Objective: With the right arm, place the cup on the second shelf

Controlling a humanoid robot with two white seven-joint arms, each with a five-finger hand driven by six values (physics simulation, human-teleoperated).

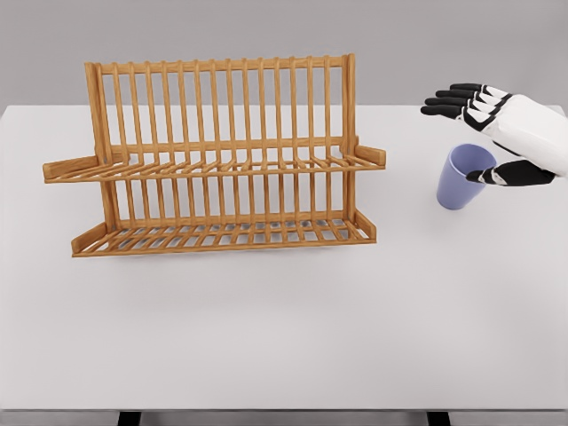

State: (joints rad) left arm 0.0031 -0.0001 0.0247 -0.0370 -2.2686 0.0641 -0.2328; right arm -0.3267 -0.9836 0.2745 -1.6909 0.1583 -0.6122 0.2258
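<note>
Spreading open, right hand (486,133) thumb touches cup (461,177).

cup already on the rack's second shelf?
No, the purple cup stands on the white table, right of the wooden rack, beside the right hand.

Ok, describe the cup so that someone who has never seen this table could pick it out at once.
On the white table, look right of the wooden two-tier dish rack, toward the table's right edge. There the cup stands, upright, just under the right hand, whose thumb reaches its rim. It is the only lavender-blue thing in view, small, smooth and handleless.
</note>
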